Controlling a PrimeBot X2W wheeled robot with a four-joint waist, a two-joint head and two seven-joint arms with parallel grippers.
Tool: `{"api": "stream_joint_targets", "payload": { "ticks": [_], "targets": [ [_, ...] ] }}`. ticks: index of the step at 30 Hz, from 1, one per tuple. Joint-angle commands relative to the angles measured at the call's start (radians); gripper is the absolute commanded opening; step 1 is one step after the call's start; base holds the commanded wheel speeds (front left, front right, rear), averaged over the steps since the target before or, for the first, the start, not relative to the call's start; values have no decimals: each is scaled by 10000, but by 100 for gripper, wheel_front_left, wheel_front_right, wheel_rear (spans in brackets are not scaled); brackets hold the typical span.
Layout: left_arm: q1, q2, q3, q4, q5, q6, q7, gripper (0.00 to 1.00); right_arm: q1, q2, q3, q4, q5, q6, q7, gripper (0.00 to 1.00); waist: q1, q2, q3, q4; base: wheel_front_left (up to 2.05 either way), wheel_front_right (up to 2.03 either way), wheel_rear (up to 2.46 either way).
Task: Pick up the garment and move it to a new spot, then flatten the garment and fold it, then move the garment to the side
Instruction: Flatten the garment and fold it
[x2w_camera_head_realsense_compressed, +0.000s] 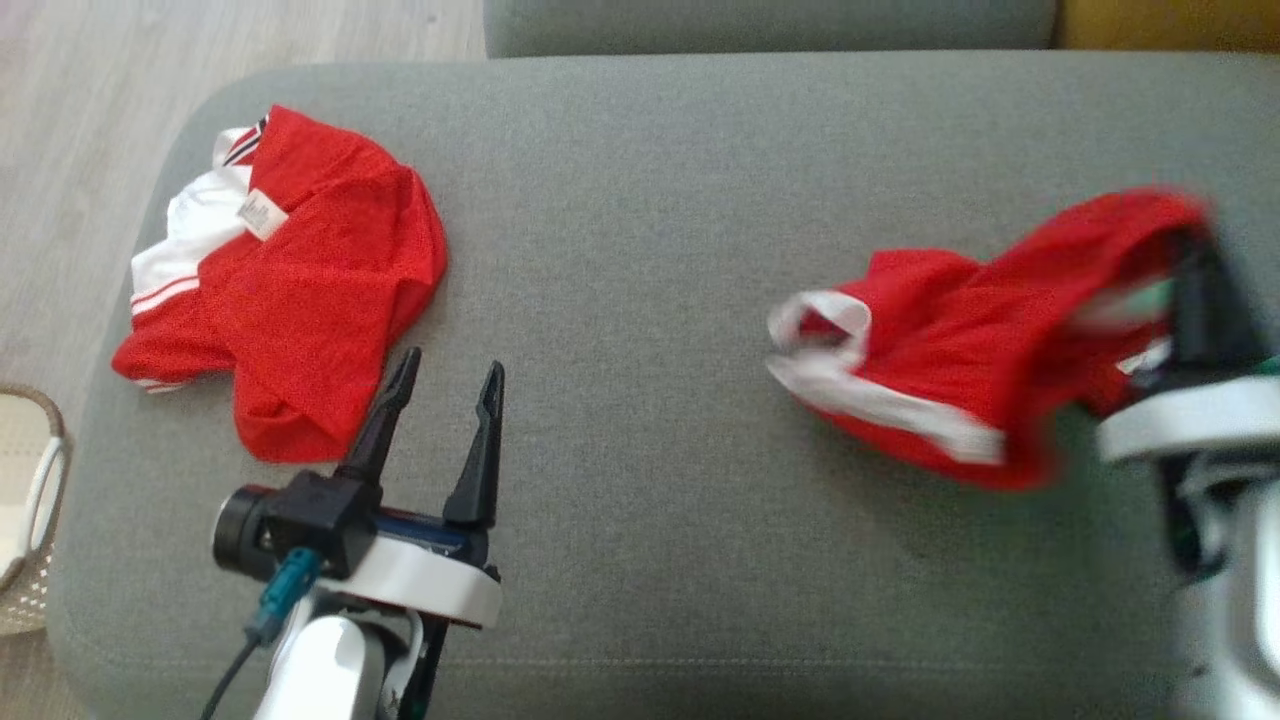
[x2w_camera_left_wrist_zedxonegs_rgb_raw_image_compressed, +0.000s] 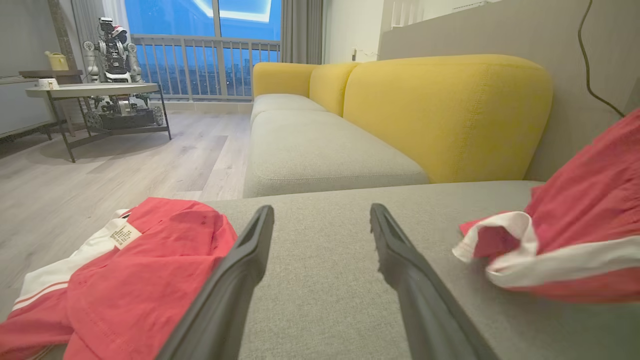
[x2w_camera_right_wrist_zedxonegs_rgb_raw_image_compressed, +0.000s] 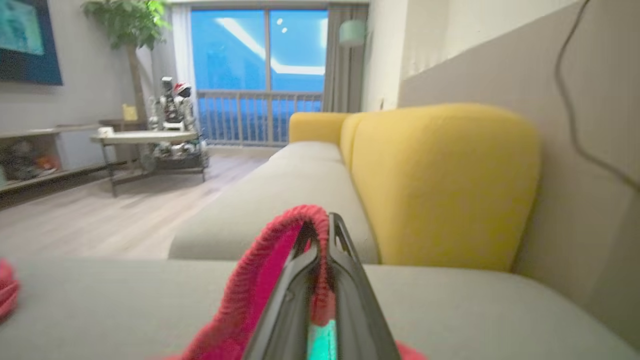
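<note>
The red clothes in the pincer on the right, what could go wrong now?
The right pincer pinches just a thin edge of the red garment, so it might slip out when lifted. The rest trails bunched up, so it may land crumpled. The red shirt lies beside the open left pincer; laid too near, the two could tangle.

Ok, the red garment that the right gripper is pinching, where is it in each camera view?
Head view: held garment at right, hanging from the right gripper over the grey cushion.
Left wrist view: right edge, white-trimmed hem pointing toward the middle.
Right wrist view: bottom centre, a red edge looped over the shut right gripper.
Shared landmark: the yellow backrest, top right corner in head view, large in both wrist views.
</note>
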Motion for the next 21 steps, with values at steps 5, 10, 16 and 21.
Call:
{"api": "stream_joint_targets", "payload": {
  "ticks": [5,10,16,21],
  "targets": [
    [-84,9,188,-306,-102,142,-53,100,-1464,-9,-1034,-1788,-675,-2,593,0,0,0,-235,79,0,0,0],
    [-31,9,81,-335,-219,196,-53,100,-2592,-9,-909,-3099,-1579,-2,1810,0,0,0,-210,354,0,0,0],
    [-268,9,-190,-347,-463,191,-53,100,-3436,-9,996,-2394,-2193,-2,2628,0,0,0,252,903,0,0,0],
    [-708,9,-558,-456,-712,120,-53,100,-4407,-9,2213,-270,-2256,-2,2706,0,0,0,994,1683,0,0,0]
  ]
}}
